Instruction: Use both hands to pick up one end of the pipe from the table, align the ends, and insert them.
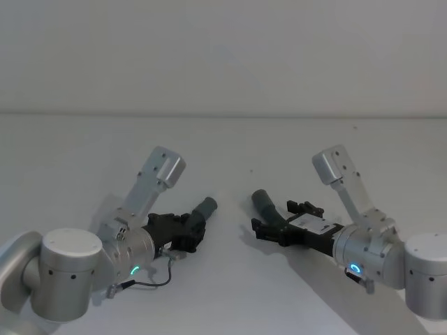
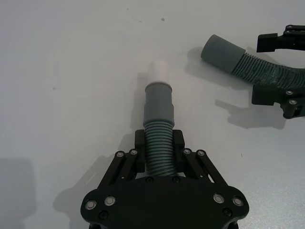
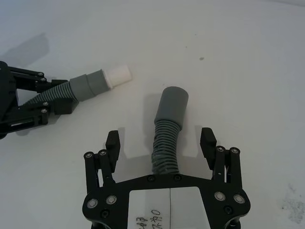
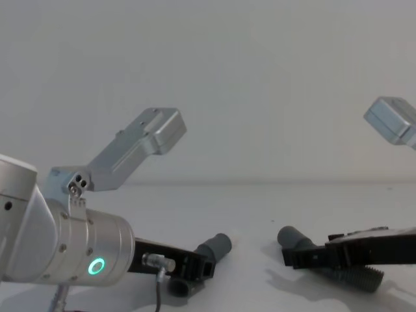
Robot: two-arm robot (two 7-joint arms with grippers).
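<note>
Table [image 1: 230, 300], plain matte white: one. Black two-finger grippers: two. Left gripper [image 2: 158, 141] clamped tight on the ribbed body of the white-tipped hose piece [image 2: 158, 107]. Right gripper [image 3: 160, 139] spread wide, fingers standing clear on either side of the plain-cuffed hose piece [image 3: 171, 107], which lies on the table. White label [image 3: 169, 210] on the right gripper's palm, writing unreadable. Dark grey hose pieces: two, cuffs near each other but apart.

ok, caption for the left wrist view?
Left gripper clamps the white-tipped hose piece by its ribs; the second hose piece lies apart, inside the open right gripper.
</note>
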